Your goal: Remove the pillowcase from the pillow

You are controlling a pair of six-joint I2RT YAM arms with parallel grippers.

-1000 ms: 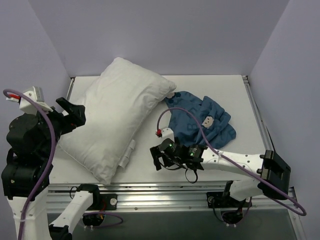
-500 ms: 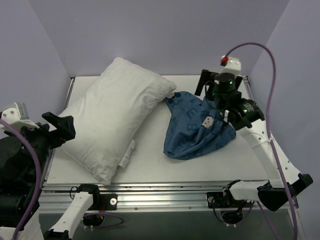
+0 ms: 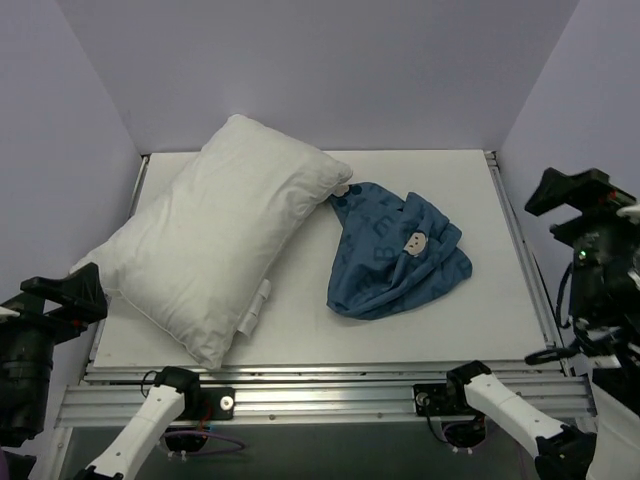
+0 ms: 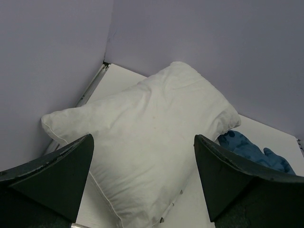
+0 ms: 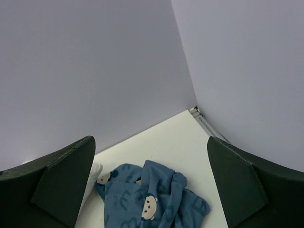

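From above, the pillow (image 3: 215, 245) lies slantwise across the left half of the bench (image 3: 470, 185), bare of its cover. The pillowcase (image 3: 395, 255) lies crumpled right of the middle, its far tip touching the pillow.

Left wrist camera: the left gripper (image 4: 142, 137) is spread wide and empty above the pillow.

Right wrist camera: the right gripper (image 5: 151, 140) is also wide apart, holding nothing, high over the pillowcase.

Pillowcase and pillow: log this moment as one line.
pillow: bare | pillowcase: off, bunched beside it | left gripper: open, empty | right gripper: open, empty | task: appears done
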